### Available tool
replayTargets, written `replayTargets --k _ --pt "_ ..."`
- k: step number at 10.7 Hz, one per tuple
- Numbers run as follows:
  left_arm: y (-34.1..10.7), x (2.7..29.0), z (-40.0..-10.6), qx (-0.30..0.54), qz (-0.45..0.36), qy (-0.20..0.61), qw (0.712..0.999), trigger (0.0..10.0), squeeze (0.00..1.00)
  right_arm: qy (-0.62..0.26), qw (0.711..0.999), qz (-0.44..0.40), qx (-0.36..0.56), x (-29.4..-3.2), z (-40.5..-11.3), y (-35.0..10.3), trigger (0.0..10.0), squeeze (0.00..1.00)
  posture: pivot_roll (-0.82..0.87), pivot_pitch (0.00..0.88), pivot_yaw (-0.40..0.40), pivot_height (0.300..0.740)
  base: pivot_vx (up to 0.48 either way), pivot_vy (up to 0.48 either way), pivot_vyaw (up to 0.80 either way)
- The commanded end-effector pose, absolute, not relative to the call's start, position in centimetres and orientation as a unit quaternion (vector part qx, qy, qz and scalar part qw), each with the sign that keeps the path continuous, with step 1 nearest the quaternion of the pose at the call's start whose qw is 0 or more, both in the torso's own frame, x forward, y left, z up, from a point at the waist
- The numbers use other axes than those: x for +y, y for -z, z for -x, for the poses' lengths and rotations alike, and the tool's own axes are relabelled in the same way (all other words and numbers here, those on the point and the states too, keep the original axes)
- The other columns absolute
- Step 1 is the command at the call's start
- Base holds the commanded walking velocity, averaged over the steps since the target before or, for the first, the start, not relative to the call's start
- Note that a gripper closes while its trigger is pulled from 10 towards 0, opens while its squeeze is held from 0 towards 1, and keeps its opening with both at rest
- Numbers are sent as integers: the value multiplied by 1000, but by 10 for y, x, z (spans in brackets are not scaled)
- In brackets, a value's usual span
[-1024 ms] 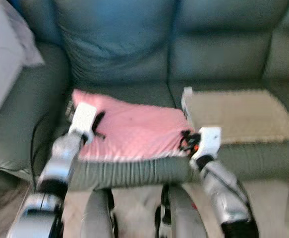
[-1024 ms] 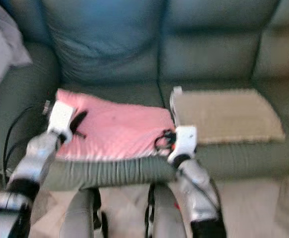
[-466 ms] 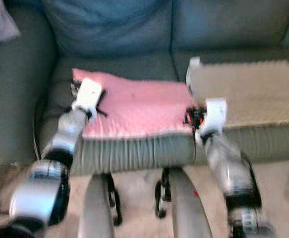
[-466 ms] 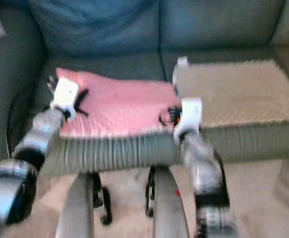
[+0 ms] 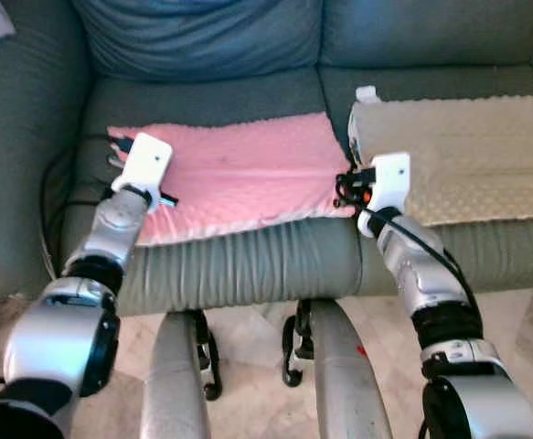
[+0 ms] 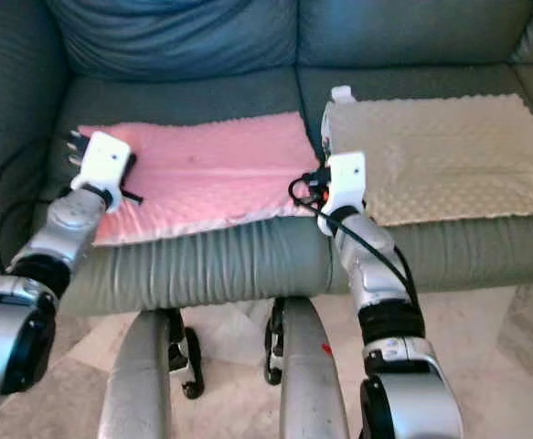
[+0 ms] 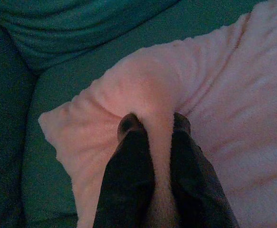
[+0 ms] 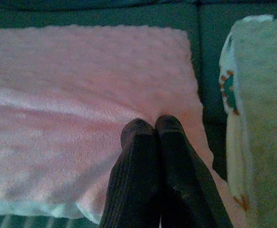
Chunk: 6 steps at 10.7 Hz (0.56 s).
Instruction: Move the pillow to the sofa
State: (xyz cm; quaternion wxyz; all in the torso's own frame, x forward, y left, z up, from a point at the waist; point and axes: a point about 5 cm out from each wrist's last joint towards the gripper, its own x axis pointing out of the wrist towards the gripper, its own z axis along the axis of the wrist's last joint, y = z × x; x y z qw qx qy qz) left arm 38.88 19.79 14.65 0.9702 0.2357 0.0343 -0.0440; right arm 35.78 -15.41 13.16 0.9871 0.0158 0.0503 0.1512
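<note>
Both hands apparently pinching pink pillow [image 5: 239, 169], sofa [image 5: 202, 46]

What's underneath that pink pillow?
The pink pillow lies flat on the sofa seat cushion, both grippers pinching it near its left and right edges. Anything between pillow and cushion is covered.

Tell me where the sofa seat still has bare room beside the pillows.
Bare seat lies behind the pink pillow, up to the backrest, and in a strip along the armrest by the left hand. The middle is crowded: the right hand pinches the pink pillow beside the beige pillow.
</note>
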Motion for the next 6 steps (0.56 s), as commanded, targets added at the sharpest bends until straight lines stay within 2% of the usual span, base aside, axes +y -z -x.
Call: replayTargets --k 1,4,6 --pt "-140 210 -385 52 -251 38 966 10000 0 -151 987 -27 53 -156 -355 -126 10000 0 -84 418 -37 637 0 0 0" --pt "-153 217 -390 49 -272 31 961 10000 0 -202 978 -46 34 -119 -352 -128 10000 0 -90 404 -47 637 0 0 0" --pt "-158 230 -390 52 -271 6 961 10000 0 -195 979 -44 30 -116 -356 -128 10000 0 -89 401 -49 637 0 0 0"
